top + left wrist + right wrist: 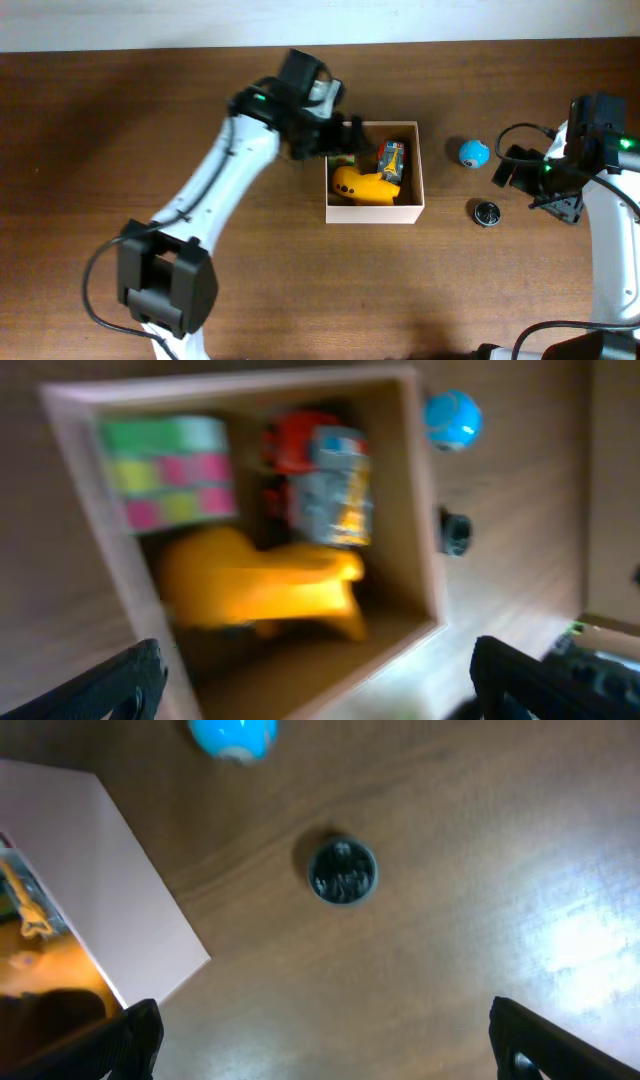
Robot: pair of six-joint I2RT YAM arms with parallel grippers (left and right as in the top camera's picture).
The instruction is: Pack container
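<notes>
Left of the container and toward the near edge is where I've got the most room on the table. Only a blue ball and a small dark round disc sit to the container's right, both clear of the box wall and apart from each other. Left of the box and toward the near edge it's just wood.

Box sits a bit right of mid-table, open top up, sides roughly in line with the table edges. It's square, so no real long axis.

Inside, a yellow toy lies lengthwise along the near wall. A red-and-grey toy sits toward the far right corner, and a green, yellow and pink block is far left.

Left arm reaches in diagonally from the near left. The left gripper hangs over the box's far left rim, fingers spread wide with nothing between them. The right gripper hovers just right of the disc, looking down at the wood, also spread wide and empty. Left wrist view is pretty blurry.
</notes>
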